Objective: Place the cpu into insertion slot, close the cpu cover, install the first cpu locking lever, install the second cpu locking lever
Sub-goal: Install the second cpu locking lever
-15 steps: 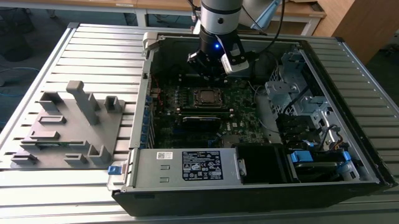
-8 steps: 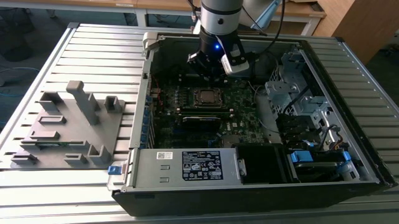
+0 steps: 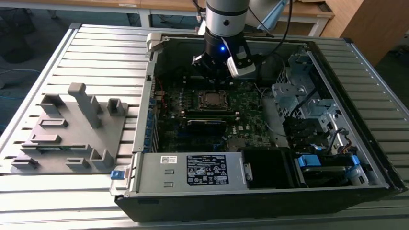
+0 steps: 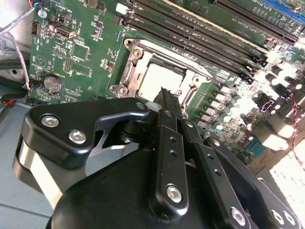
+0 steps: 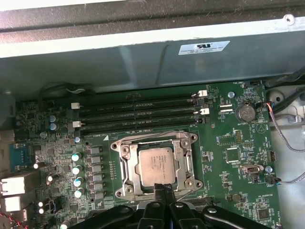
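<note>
The cpu (image 5: 155, 164) lies flat in the insertion slot (image 5: 125, 151) on the green board, its silver-grey top showing. It appears again in the second wrist view as the cpu (image 4: 159, 78). The cpu cover (image 5: 129, 171) lies down around it as a silvery frame. My gripper (image 5: 163, 188) is shut with nothing between its fingers; its tips hang just above the socket's edge, close to the chip. In the second wrist view the gripper (image 4: 164, 90) has its fingers pressed together. In the exterior view the gripper (image 3: 214, 76) hangs inside the open case, just behind the insertion slot (image 3: 211, 99). Whether the locking levers are latched I cannot tell.
Long black memory strips (image 5: 138, 114) run beside the socket, with a coin battery (image 5: 246, 112) nearby. Case walls (image 3: 156, 62) surround the board; a drive cage (image 3: 307, 100) and a power supply (image 3: 191, 170) fill the rest. A grey fixture (image 3: 70, 129) stands on the table at the exterior view's left.
</note>
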You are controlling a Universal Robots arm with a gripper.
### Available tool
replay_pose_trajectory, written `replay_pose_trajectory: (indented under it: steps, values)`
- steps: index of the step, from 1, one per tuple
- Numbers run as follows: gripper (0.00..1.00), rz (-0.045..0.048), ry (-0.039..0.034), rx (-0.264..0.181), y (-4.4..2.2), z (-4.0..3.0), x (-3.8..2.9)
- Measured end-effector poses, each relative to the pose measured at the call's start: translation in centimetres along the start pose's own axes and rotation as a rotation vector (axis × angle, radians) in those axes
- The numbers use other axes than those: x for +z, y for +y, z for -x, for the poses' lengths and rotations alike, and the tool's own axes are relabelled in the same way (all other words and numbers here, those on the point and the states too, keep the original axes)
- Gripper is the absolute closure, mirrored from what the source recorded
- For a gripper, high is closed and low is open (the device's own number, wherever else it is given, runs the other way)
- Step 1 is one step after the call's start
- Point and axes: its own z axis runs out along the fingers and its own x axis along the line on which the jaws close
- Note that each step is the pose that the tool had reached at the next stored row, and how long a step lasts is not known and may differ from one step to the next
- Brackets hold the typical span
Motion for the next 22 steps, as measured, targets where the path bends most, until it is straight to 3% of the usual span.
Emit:
replay_pose_trajectory:
  steps: [22]
  values:
    - [0.9, 0.0002, 0.0, 0.0, 0.02, 0.01, -0.32]
